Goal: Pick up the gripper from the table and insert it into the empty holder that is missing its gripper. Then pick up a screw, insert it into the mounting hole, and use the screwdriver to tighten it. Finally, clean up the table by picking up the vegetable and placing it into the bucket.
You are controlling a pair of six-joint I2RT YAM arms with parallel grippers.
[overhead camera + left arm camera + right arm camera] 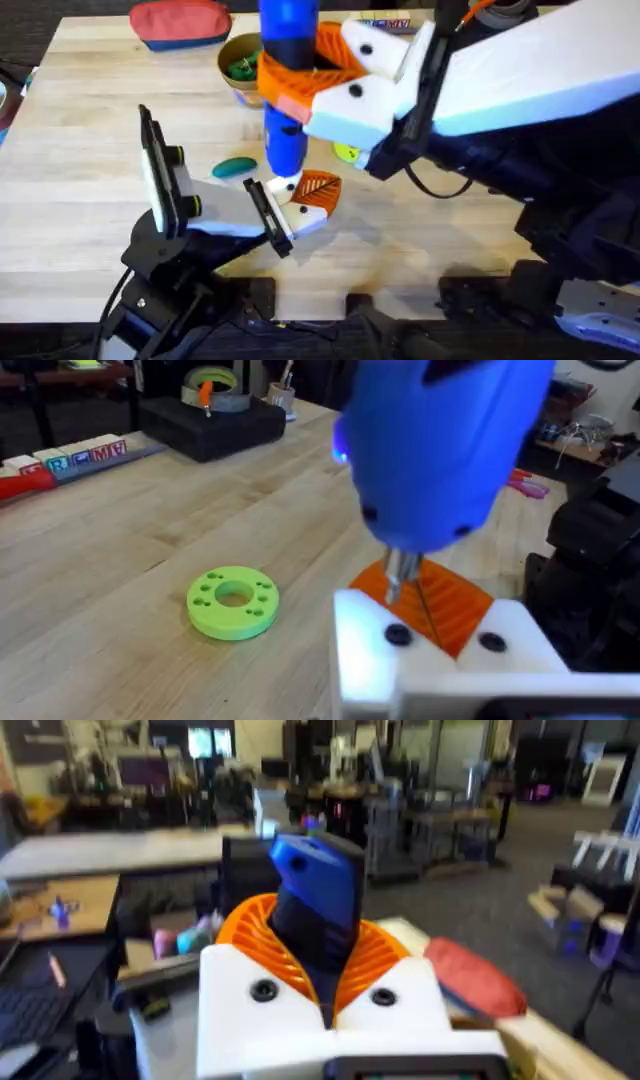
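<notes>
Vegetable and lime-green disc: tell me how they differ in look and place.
The vegetable is a smooth teal-green oval with no holes; the lime-green disc is a flat round ring with a big centre opening and small holes around it. In the overhead view the vegetable lies left of the screwdriver, while the disc sits on its right, partly hidden by the right claw. Both are green and lie flat on the table.

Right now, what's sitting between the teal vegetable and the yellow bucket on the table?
In the overhead view, only bare table lies between the vegetable and the bucket; the blue screwdriver, held upright by the right gripper, is to the right of that stretch.
</notes>
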